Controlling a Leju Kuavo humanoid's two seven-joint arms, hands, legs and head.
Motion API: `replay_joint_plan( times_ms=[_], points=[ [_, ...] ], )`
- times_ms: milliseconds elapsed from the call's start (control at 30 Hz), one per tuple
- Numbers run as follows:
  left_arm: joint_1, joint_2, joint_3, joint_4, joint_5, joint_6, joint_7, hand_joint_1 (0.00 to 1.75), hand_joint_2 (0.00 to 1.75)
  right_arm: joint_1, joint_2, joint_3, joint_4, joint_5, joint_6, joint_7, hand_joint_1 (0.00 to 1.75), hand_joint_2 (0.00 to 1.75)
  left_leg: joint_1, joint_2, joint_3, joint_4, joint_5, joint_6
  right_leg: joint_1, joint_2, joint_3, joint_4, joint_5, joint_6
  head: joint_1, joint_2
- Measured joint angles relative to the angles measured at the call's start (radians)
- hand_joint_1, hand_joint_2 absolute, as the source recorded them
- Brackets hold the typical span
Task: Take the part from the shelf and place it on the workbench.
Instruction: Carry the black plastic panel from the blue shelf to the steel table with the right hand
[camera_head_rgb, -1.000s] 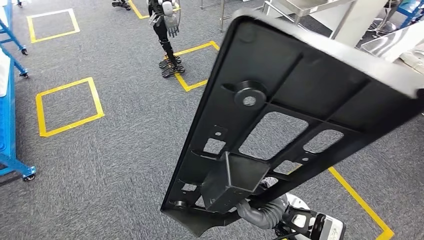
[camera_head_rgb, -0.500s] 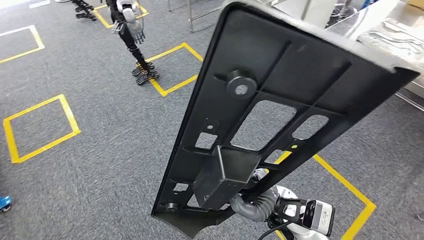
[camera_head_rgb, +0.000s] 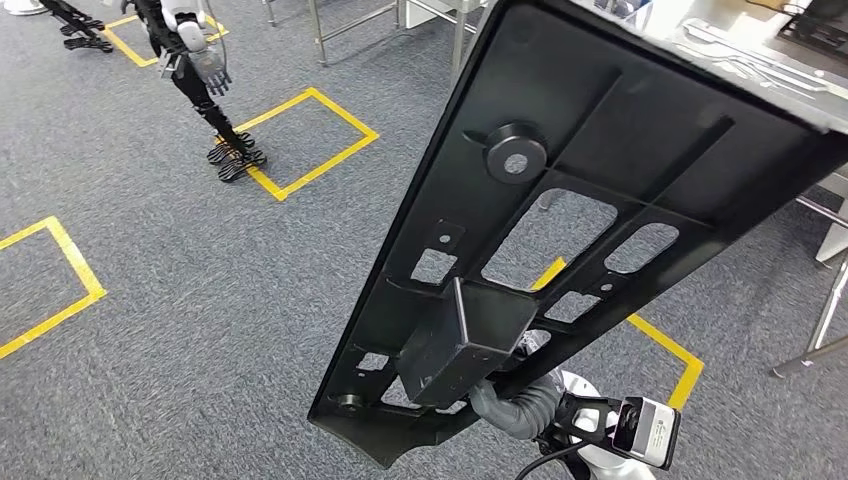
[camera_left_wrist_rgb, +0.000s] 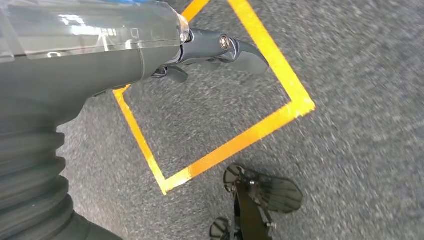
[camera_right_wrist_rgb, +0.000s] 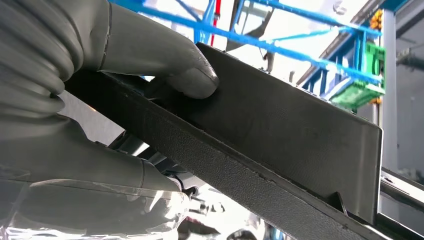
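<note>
Carrying the part (camera_head_rgb: 560, 230), the right hand (camera_head_rgb: 520, 405) grips it at its lower end, where a boxy block stands out from the panel; in the right wrist view the thumb (camera_right_wrist_rgb: 165, 60) is clamped over a flat flange of the part (camera_right_wrist_rgb: 280, 135) and the fingers are wrapped beneath. The part is a long black ribbed panel with cut-outs and a round boss, held off the floor and tilted, its long axis running from the hand up and to the right. Its upper end only blocks the view of part of a steel bench (camera_head_rgb: 760, 60) at the far right, which stands well beyond it. The left hand (camera_left_wrist_rgb: 220, 50) hangs over the carpet with nothing in it, fingers loosely apart, well clear of the part. Judgement: the part is off the shelf and in transit; the placing is not yet done. The right hand alone has the load, and the bench stands well beyond the part, so the move ahead calls for advancing to the far right and levelling the panel. Beyond, yellow tape squares (camera_head_rgb: 300, 140) mark the grey carpet, and another robot (camera_head_rgb: 200, 80) stands at the far left.
</note>
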Motion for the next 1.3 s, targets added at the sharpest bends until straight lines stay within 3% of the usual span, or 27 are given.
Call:
replay_joint_plan(
  times_ms=[67,100,133,200,267,333,400,433,467,500,567,633,700,767,833,900,933,967,1067,1133,1200,1233,1300],
  points=[
    [-0.004,-0.001,0.0,0.0,-0.004,-0.005,-0.003,0.0,1.75,0.001,0.004,-0.01,-0.008,0.003,-0.003,0.0,1.75,1.75,-0.003,0.015,0.006,0.001,-0.005,-0.007,0.007,-0.038,0.073,-0.137,0.047,-0.011,0.0,0.0],
    [-0.005,-0.001,0.0,0.0,-0.006,-0.007,-0.005,0.0,1.75,0.002,0.006,-0.014,-0.012,0.004,-0.004,0.0,1.75,1.75,-0.004,0.022,0.009,0.001,-0.007,-0.013,0.012,-0.048,0.091,-0.174,0.055,-0.017,0.0,0.0],
    [-0.007,-0.002,0.0,0.0,-0.008,-0.009,-0.006,0.0,1.75,0.005,0.008,-0.018,-0.017,0.005,-0.006,-0.001,1.75,1.75,-0.005,0.031,0.011,0.001,-0.009,-0.018,0.016,-0.05,0.096,-0.187,0.054,-0.023,0.0,0.0],
    [-0.011,-0.002,0.0,0.0,-0.01,-0.012,-0.008,0.0,1.75,0.017,0.01,-0.026,-0.025,0.009,-0.01,-0.001,1.75,1.75,-0.005,0.043,0.016,0.0,-0.014,-0.03,0.015,-0.027,0.096,-0.191,0.058,-0.033,0.0,0.0],
    [-0.015,-0.002,-0.001,0.0,-0.011,-0.012,-0.009,0.0,1.75,0.028,0.013,-0.032,-0.034,0.013,-0.012,-0.001,1.75,1.75,-0.002,0.014,0.007,0.034,-0.041,-0.039,0.008,-0.009,0.103,-0.201,0.065,-0.045,0.0,0.0],
    [-0.015,-0.003,-0.001,0.0,-0.012,-0.013,-0.009,0.0,1.75,0.035,0.02,-0.034,-0.039,0.017,-0.011,-0.001,1.75,1.75,0.001,-0.033,-0.045,0.15,-0.104,-0.044,0.006,0.01,0.106,-0.204,0.069,-0.054,0.0,0.0],
    [-0.012,-0.003,-0.001,0.0,-0.013,-0.013,-0.009,0.0,1.75,0.043,0.026,-0.036,-0.04,0.022,-0.007,0.0,1.75,1.75,0.002,-0.048,-0.109,0.274,-0.148,-0.047,0.007,0.034,0.105,-0.202,0.068,-0.056,0.0,0.0],
    [-0.011,-0.003,-0.001,0.0,-0.013,-0.013,-0.009,0.0,1.75,0.047,0.027,-0.037,-0.04,0.024,-0.005,0.0,1.75,1.75,0.002,-0.049,-0.122,0.292,-0.142,-0.047,0.007,0.047,0.105,-0.201,0.068,-0.056,0.0,0.0],
    [-0.011,-0.003,-0.001,0.0,-0.013,-0.013,-0.009,0.0,1.75,0.05,0.028,-0.037,-0.04,0.026,-0.003,0.0,1.75,1.75,0.002,-0.05,-0.116,0.27,-0.117,-0.047,0.007,0.06,0.105,-0.198,0.067,-0.055,0.0,0.0],
    [-0.012,-0.003,-0.001,0.0,-0.014,-0.013,-0.009,0.0,1.75,0.051,0.028,-0.038,-0.04,0.027,-0.002,0.0,1.75,1.75,0.003,-0.056,-0.092,0.209,-0.078,-0.046,0.007,0.072,0.106,-0.196,0.065,-0.052,0.0,0.0],
    [-0.013,-0.003,-0.001,0.0,-0.016,-0.014,-0.01,0.0,1.75,0.052,0.03,-0.04,-0.041,0.028,0.0,0.0,1.75,1.75,0.006,-0.093,-0.032,0.072,-0.018,-0.04,0.007,0.094,0.105,-0.187,0.061,-0.045,0.0,0.0],
    [-0.015,-0.002,-0.001,0.0,-0.019,-0.015,-0.01,0.0,1.75,0.055,0.033,-0.044,-0.046,0.031,0.0,0.0,1.75,1.75,0.006,-0.116,-0.007,0.014,-0.005,-0.032,0.007,0.11,0.099,-0.182,0.059,-0.033,0.0,0.0],
    [-0.016,-0.002,-0.001,0.0,-0.02,-0.016,-0.009,0.0,1.75,0.059,0.033,-0.05,-0.052,0.033,0.0,0.0,1.75,1.75,0.003,-0.101,-0.006,0.011,-0.001,-0.02,0.006,0.121,0.094,-0.183,0.061,-0.021,0.0,0.0],
    [-0.018,-0.001,-0.002,0.0,-0.02,-0.017,-0.008,0.0,1.75,0.061,0.033,-0.055,-0.057,0.033,0.001,-0.001,1.75,1.75,0.004,-0.083,-0.004,0.004,0.004,-0.007,0.005,0.09,0.083,-0.158,0.042,-0.01,0.0,0.0],
    [-0.018,0.0,-0.002,0.0,-0.017,-0.017,-0.003,0.0,1.75,0.062,0.034,-0.057,-0.061,0.038,0.002,-0.001,1.75,1.75,0.004,-0.061,-0.003,0.0,0.006,0.002,0.005,0.038,0.035,-0.057,-0.018,-0.002,0.0,0.0],
    [-0.015,0.002,-0.001,0.0,-0.011,-0.018,0.004,0.0,1.75,0.065,0.036,-0.056,-0.062,0.046,0.002,-0.001,1.75,1.75,0.002,-0.038,-0.005,0.0,0.004,0.004,0.001,0.019,-0.032,0.075,-0.074,0.005,0.0,0.0],
    [-0.015,0.003,-0.001,0.0,-0.008,-0.018,0.007,0.0,1.75,0.067,0.036,-0.055,-0.062,0.048,0.002,-0.001,1.75,1.75,0.001,-0.026,-0.006,0.001,0.003,0.004,0.0,0.017,-0.048,0.105,-0.077,0.006,0.0,0.0],
    [-0.015,0.003,0.0,0.0,-0.005,-0.019,0.008,0.0,1.75,0.069,0.037,-0.055,-0.062,0.05,0.002,-0.001,1.75,1.75,0.001,-0.015,-0.005,0.001,0.002,0.003,-0.001,0.014,-0.042,0.094,-0.061,0.006,0.0,0.0],
    [-0.017,0.004,0.0,0.0,0.001,-0.021,0.009,0.0,1.75,0.068,0.038,-0.054,-0.065,0.05,0.002,-0.001,1.75,1.75,-0.001,0.012,0.003,0.001,-0.003,-0.005,0.003,-0.027,0.065,-0.104,0.033,-0.005,0.0,0.0],
    [-0.019,0.004,0.0,0.0,0.002,-0.021,0.009,0.0,1.75,0.066,0.04,-0.054,-0.068,0.05,0.002,-0.001,1.75,1.75,-0.004,0.026,0.008,0.002,-0.007,-0.015,0.011,-0.048,0.102,-0.18,0.052,-0.017,0.0,0.0],
    [-0.021,0.004,0.0,0.0,0.003,-0.022,0.009,0.0,1.75,0.065,0.042,-0.054,-0.072,0.049,0.002,0.001,1.75,1.75,-0.005,0.043,0.013,-0.001,-0.01,-0.027,0.015,-0.033,0.102,-0.19,0.052,-0.027,0.0,0.0],
    [-0.023,0.004,0.0,0.0,0.003,-0.022,0.008,0.0,1.75,0.064,0.043,-0.054,-0.074,0.049,0.002,0.004,1.75,1.75,-0.003,0.041,0.014,0.002,-0.013,-0.033,0.013,-0.024,0.103,-0.194,0.055,-0.032,0.0,0.0],
    [-0.025,0.004,0.0,0.0,0.003,-0.023,0.008,0.0,1.75,0.059,0.047,-0.054,-0.077,0.047,0.003,0.012,1.75,1.75,0.0,0.004,-0.004,0.053,-0.048,-0.042,0.006,-0.005,0.109,-0.202,0.062,-0.045,0.0,0.0]
  ],
)
